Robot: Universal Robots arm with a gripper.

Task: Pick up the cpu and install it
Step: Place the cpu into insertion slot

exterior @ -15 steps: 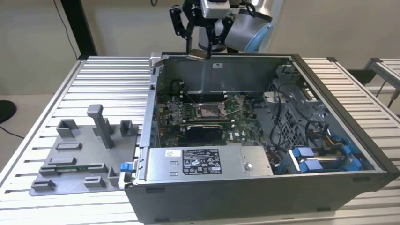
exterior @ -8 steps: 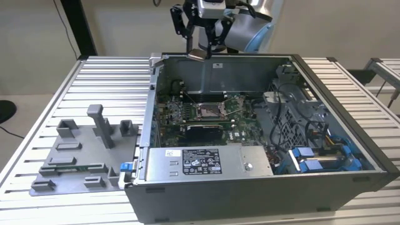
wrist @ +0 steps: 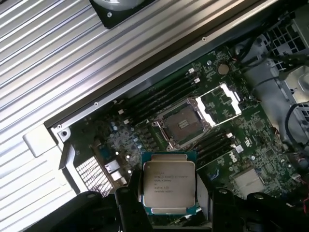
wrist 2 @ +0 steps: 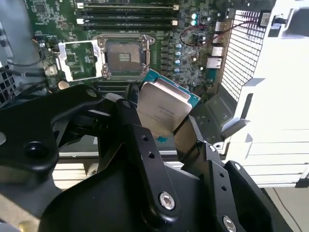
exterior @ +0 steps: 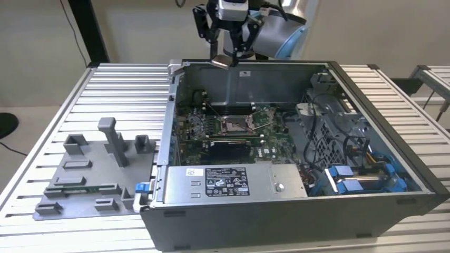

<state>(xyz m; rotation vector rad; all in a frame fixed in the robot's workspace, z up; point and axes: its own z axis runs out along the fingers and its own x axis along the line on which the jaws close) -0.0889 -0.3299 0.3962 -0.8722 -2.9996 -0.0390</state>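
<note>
Exterior view overlooks the case (exterior: 281, 219); both wrist views look down on its socket (wrist 2: 123, 50) (wrist: 182, 124).

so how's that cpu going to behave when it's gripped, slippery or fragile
Probably stiff: the cpu sits flat though the hand seems to grip only its edges. Its smooth metal top looks slippery, so it might slide. The thin green rim is likely fragile.

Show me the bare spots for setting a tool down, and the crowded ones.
Free: ribbed table beyond the tray, the exterior view's left of the case; also the strip on the case's other side. Crowded: inside the case, with board and cables.
</note>
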